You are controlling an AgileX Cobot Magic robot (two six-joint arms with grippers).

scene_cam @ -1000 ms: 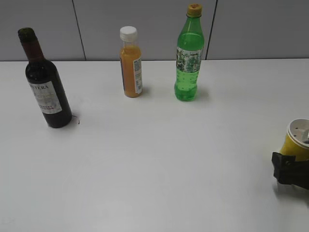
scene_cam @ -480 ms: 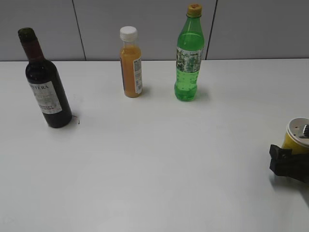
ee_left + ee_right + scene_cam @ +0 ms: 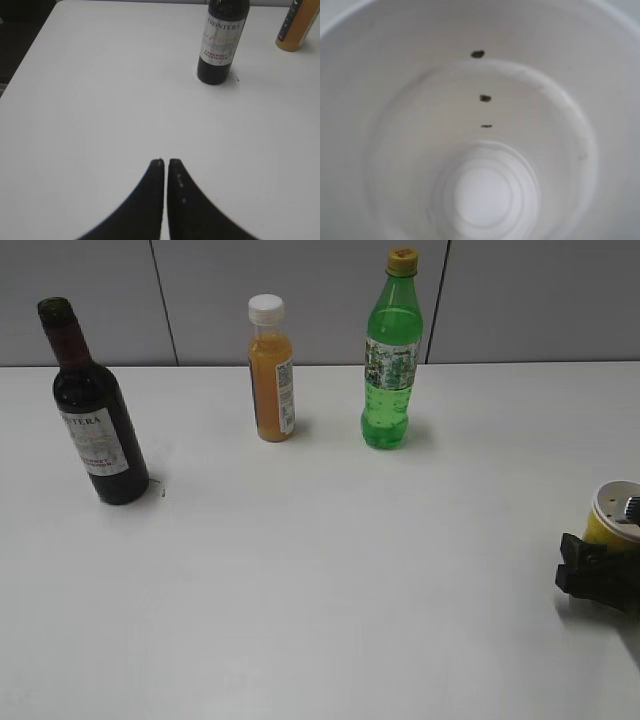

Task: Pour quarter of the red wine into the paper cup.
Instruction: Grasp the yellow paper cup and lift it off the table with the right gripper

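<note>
Right end effector clamped on paper cup; left end effector closed, empty.
Red wine likely heavy, slick glass: grip mid-body. Cup thin, crushable.

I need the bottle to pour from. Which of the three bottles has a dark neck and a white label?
The near-black glass wine bottle at far left; the orange juice bottle and green soda bottle are brightly coloured.

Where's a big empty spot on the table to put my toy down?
The widest bare patch is the table in front of the wine bottle, orange juice bottle and green soda bottle, left of the paper cup. The right edge is crowded: the right gripper holds the cup there.
</note>
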